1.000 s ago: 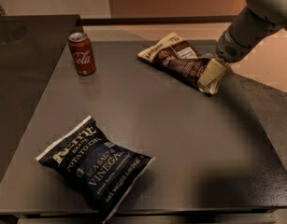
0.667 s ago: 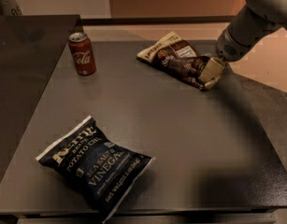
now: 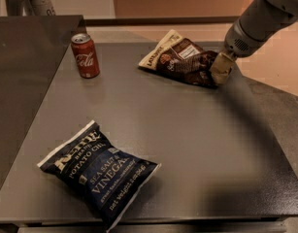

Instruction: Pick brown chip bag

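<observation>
The brown chip bag (image 3: 180,58) lies at the far right of the grey table (image 3: 187,144). It is crinkly dark brown with a cream end and white label patches. My gripper (image 3: 220,68) is at the bag's right end and touches or overlaps it, with the arm (image 3: 257,25) reaching in from the upper right. The bag's right tip is visible in front of the gripper.
A dark navy Sea Salt & Vinegar chip bag (image 3: 97,171) lies at the front left. A red Coca-Cola can (image 3: 85,56) stands upright at the back left. The table's right edge is close to the gripper, with a darker counter (image 3: 22,57) on the left.
My gripper has shifted slightly up and back at the brown bag's right end. The bag has turned a little, and its right end has moved back. The can and the navy bag have not moved.
</observation>
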You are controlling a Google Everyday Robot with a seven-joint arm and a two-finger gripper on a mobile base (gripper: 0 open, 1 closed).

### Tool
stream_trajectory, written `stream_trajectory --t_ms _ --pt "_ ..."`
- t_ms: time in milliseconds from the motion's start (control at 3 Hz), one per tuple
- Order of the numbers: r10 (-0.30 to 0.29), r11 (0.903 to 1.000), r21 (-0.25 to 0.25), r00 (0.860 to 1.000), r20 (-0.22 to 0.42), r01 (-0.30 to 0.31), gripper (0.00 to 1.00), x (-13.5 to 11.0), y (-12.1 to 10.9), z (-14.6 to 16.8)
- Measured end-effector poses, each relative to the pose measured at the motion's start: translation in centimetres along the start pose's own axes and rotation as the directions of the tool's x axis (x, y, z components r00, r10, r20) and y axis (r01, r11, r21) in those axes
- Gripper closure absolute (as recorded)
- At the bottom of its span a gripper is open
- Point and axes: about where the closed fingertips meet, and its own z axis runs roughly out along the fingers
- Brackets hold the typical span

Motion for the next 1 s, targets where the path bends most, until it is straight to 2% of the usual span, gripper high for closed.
stream_trajectory --t_ms 333,1000 --pt "-0.019 0.9998 0.002 0.999 0.039 0.019 1.0 -1.2 0.6 -1.9" --pt "-0.019 0.9997 0.015 0.994 0.105 0.018 1.0 -4.3 1.3 -7.7"
